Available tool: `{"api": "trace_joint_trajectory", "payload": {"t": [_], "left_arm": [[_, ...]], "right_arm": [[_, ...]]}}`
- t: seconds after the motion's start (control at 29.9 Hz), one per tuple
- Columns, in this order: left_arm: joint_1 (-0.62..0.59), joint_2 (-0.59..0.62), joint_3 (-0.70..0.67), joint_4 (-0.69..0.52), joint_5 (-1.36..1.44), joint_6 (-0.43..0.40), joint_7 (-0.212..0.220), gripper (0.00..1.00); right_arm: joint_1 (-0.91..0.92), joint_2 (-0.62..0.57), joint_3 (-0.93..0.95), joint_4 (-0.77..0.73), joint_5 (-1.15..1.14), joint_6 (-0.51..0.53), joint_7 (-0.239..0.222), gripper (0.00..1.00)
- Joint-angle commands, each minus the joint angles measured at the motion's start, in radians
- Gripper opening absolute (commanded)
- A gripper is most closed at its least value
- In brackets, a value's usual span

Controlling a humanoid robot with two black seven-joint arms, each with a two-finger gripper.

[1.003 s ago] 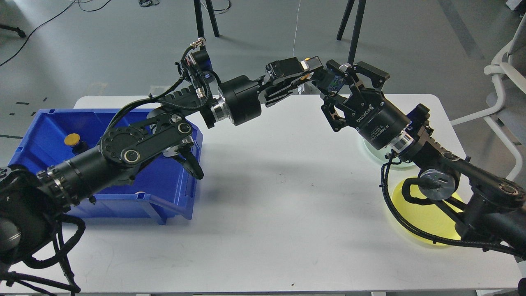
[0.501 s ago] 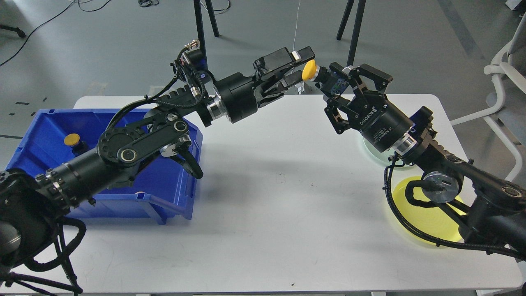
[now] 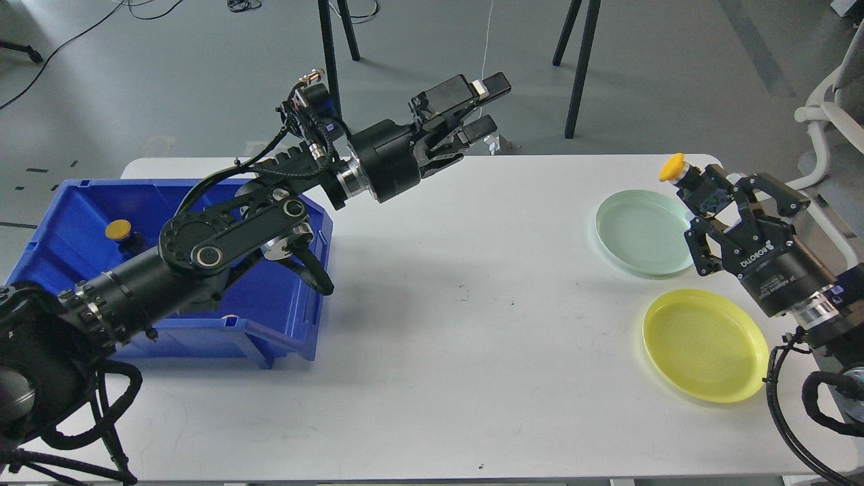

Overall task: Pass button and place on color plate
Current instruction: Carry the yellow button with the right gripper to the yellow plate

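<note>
My right gripper is shut on a yellow-capped button and holds it in the air at the table's far right, beside the pale green plate. The yellow plate lies in front of the green one, near my right wrist. My left gripper is open and empty, raised above the table's back edge. A second yellow button sits in the blue bin at the left.
The white table spans the view between bin and plates. Black stand legs rise behind the table. A white chair stands at the far right.
My right gripper has carried the yellow button away from my left gripper, moving right and down toward the plates. My left gripper has let go and stays open, nearly still.
</note>
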Motion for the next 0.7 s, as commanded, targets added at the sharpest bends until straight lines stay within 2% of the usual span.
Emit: {"api": "trace_joint_trajectory", "payload": {"t": [0.0, 0.17, 0.5, 0.67], "left_arm": [[0.0, -0.001, 0.0, 0.0, 0.0, 0.001, 0.0, 0.91], [0.002, -0.001, 0.0, 0.0, 0.0, 0.001, 0.0, 0.91], [0.0, -0.001, 0.0, 0.0, -0.001, 0.001, 0.0, 0.91], [0.002, -0.001, 0.0, -0.001, -0.018, 0.001, 0.0, 0.91]], "right_arm": [[-0.066, -0.049, -0.001, -0.035, -0.072, -0.066, 0.0, 0.0], [-0.131, -0.043, -0.01, -0.081, -0.175, -0.143, 0.0, 0.0], [-0.196, -0.023, -0.018, -0.187, -0.17, -0.146, 0.0, 0.0], [-0.196, -0.016, -0.057, -0.19, -0.17, -0.144, 0.0, 0.02]]}}
